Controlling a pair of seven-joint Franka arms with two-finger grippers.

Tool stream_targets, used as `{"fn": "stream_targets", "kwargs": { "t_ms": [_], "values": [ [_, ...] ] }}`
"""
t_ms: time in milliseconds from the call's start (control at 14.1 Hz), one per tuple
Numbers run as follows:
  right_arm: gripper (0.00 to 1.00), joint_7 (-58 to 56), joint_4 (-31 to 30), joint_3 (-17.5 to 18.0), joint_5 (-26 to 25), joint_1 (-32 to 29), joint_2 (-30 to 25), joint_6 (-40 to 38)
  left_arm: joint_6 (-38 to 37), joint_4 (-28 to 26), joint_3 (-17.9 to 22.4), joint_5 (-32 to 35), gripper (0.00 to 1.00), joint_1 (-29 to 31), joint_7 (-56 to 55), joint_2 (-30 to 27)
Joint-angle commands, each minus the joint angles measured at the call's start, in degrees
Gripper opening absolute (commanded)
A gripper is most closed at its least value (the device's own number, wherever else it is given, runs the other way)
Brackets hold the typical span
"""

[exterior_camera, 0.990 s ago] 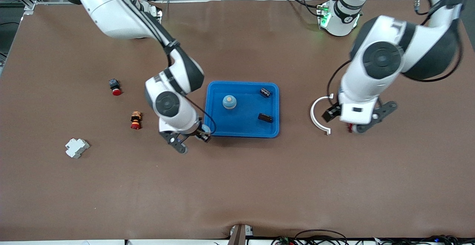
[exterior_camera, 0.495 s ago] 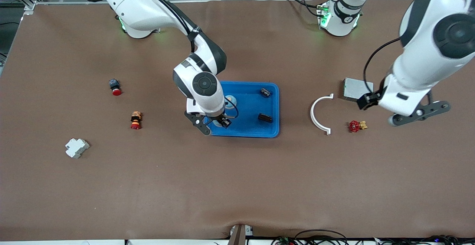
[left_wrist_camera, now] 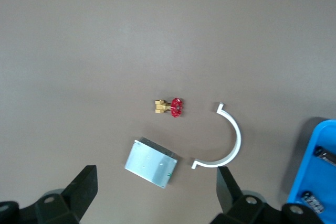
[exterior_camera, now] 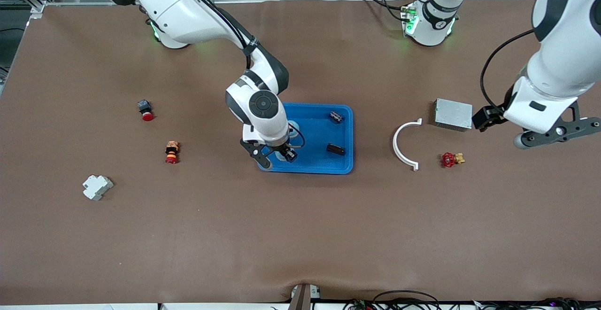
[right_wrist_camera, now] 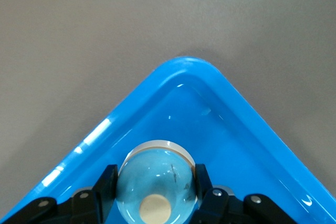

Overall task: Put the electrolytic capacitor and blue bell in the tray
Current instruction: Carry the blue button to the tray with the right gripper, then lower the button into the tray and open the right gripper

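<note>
Over the corner of the tray (exterior_camera: 345,166) nearest the front camera at the right arm's end, the right tool (right_wrist_camera: 155,188) grips a blue bell (right_wrist_camera: 156,182) by its dome, one finger on each side. Judged from the task, the dome is held from above so the bell can be set down base-first inside the raised rim. The bell is above the tray floor; contact with the floor cannot be confirmed.

A second blue bell (exterior_camera: 294,125) sits in the tray, largely covered by the right arm in the front view. Two dark capacitors also lie in the tray: one (exterior_camera: 335,116) at the corner farther from the front camera toward the left arm's end, one (exterior_camera: 335,149) nearer to that camera. The capacitor portion of the task therefore appears complete.

The left tool (left_wrist_camera: 156,195) stands wide and empty over bare bench at the left arm's end. This arm is moving. Its wrist view shows a grey metal box (left_wrist_camera: 151,163), a white curved clip (left_wrist_camera: 231,140) and a red-handled valve (left_wrist_camera: 170,107) on the bench, all apart from one another.

Limits of view:
- The held bell's base is hidden by its own dome.
- Capacitor markings are too small to read.
</note>
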Motion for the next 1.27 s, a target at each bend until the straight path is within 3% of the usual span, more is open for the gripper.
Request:
{"fn": "stream_targets", "kwargs": {
  "t_ms": [0,141,353,565,990,1060,1131,1202],
  "values": [
    [0.0,1.9,-0.3,-0.4,-1.2,1.0,0.5,0.6,-0.5,-0.5,-0.2,0.1,1.0,2.3,4.5,-2.0],
    [0.0,2.7,-0.2,-0.6,-1.7,1.4,1.2,0.7,0.5,-1.0,2.2,-4.8,1.0,2.5,12.0,-4.6],
    [0.0,3.8,-0.2,-0.6,-2.2,1.8,2.2,2.6,0.1,-3.7,15.1,-11.3,1.0,-5.2,15.1,-8.6],
    [0.0,4.2,-0.2,-0.6,-2.9,2.0,3.2,3.1,0.1,-8.3,21.8,-15.9,1.0,-10.6,15.0,-13.4],
    [0.0,5.4,0.0,-1.2,-2.9,1.9,3.8,4.2,0.1,-14.9,22.6,-17.8,1.0,-11.6,15.2,-20.1],
    [0.72,5.6,0.0,-1.2,-2.9,1.9,3.8,4.2,0.1,-15.7,22.4,-17.8,1.0,-11.6,14.5,-20.8],
    [1.0,5.8,-0.1,-1.4,-3.4,2.5,3.8,4.0,0.0,-16.2,22.0,-17.8,1.0,-11.6,14.5,-21.2],
    [1.0,5.9,0.0,-1.8,-3.8,2.6,3.7,4.0,0.1,-16.1,21.6,-17.5,1.0,-11.4,14.5,-21.5]
  ]
}}
